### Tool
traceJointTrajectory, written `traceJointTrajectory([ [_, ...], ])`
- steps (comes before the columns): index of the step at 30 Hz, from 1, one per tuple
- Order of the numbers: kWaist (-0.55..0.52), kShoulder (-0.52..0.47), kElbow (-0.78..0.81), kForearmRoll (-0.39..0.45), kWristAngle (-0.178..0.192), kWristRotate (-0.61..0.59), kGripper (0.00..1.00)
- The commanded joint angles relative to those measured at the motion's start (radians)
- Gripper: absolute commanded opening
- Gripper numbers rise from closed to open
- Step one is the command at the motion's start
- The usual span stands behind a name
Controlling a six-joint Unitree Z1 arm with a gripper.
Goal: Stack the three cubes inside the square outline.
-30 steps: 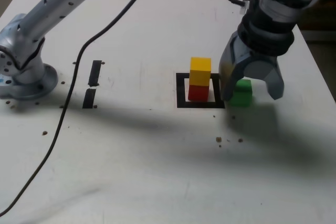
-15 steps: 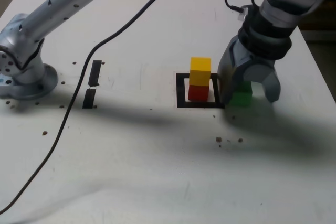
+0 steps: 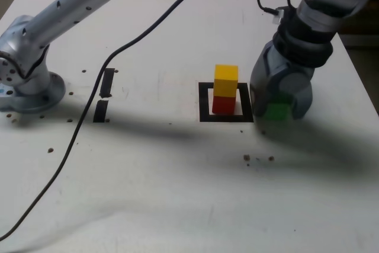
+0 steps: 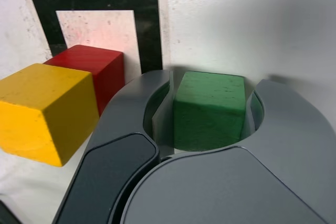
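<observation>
A: Where is the green cube [image 4: 210,109] in relation to the claw [image 4: 206,124]?

B: Right inside it. In the wrist view the two grey jaws curve around the cube and press its two sides, so the claw is clamped narrow on the green cube. In the exterior view the claw [image 3: 280,96] sits at the right of centre with the green cube [image 3: 277,111] showing at its lower edge, down at the counter [image 3: 177,194].

A: And the other cubes?

B: Just beside the claw, toward the exterior view's left. The yellow cube [image 3: 225,80] sits on top of the red cube [image 3: 224,104], and the red one stands inside the square outline [image 3: 205,105] of black tape. The wrist view shows the same stack close by: yellow cube [image 4: 44,111] in front, red cube [image 4: 94,70] under and behind it, the square outline [image 4: 148,19] beyond with its white centre partly bare. The green cube lies outside the outline, just off its right edge in the exterior view.

A: What about the surface and farther back?

B: A white counter with small dark specks scattered on it, some just below the claw. Two short black tape strips [image 3: 105,94] lie in the left half. A black cable [image 3: 89,111] runs from the lower left up across the counter to the top. The arm's base [image 3: 26,81] stands at the far left, and its grey link reaches up and out of the top of the frame.
</observation>
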Motion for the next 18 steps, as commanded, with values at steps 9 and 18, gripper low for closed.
traceJointTrajectory([
  [9, -0.022, -0.038, -0.038, 0.032, 0.037, 0.011, 0.18],
  [18, -0.038, -0.18, -0.004, 0.034, 0.104, 0.011, 0.18],
])
